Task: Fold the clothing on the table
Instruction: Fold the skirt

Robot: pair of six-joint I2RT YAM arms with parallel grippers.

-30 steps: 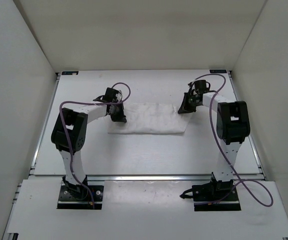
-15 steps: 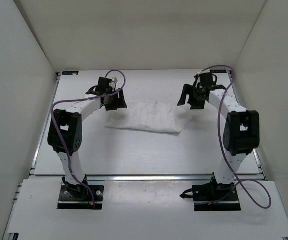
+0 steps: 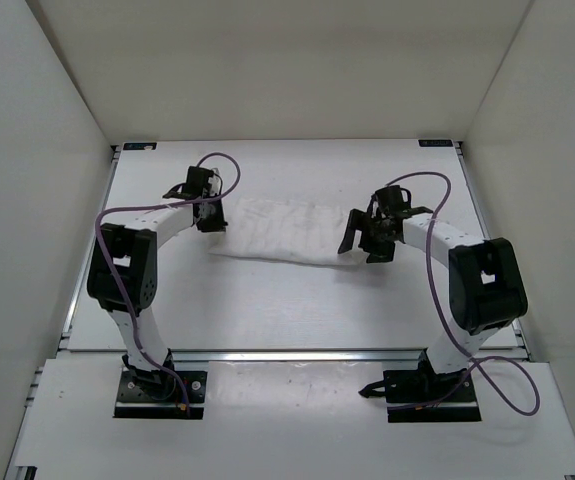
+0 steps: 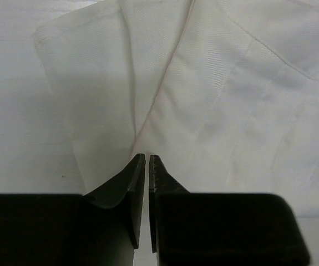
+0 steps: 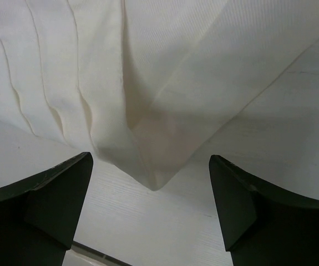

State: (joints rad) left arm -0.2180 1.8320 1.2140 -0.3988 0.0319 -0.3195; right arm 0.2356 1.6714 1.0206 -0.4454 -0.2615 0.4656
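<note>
The clothing (image 3: 287, 228) is a white pleated piece lying folded in a long strip across the middle of the table (image 3: 287, 310). My left gripper (image 3: 210, 218) is at its left end. In the left wrist view the jaws (image 4: 147, 157) stand almost together, and a crease of the clothing (image 4: 231, 83) runs straight into their tips. My right gripper (image 3: 359, 248) is at the strip's near right corner. In the right wrist view it (image 5: 150, 158) is wide open, with the pointed corner of the clothing (image 5: 165, 66) lying between its fingers, untouched.
White enclosure walls (image 3: 37, 150) rise on the left, right and far sides. A metal rail (image 3: 287, 355) runs along the table's near edge by the arm bases. Purple cables (image 3: 217, 160) loop above both wrists.
Both grippers opened and lifted off the clothing's ends, then came back down. The left has closed nearly together at the left end. The right moved nearer and left, to the corner, still open.
</note>
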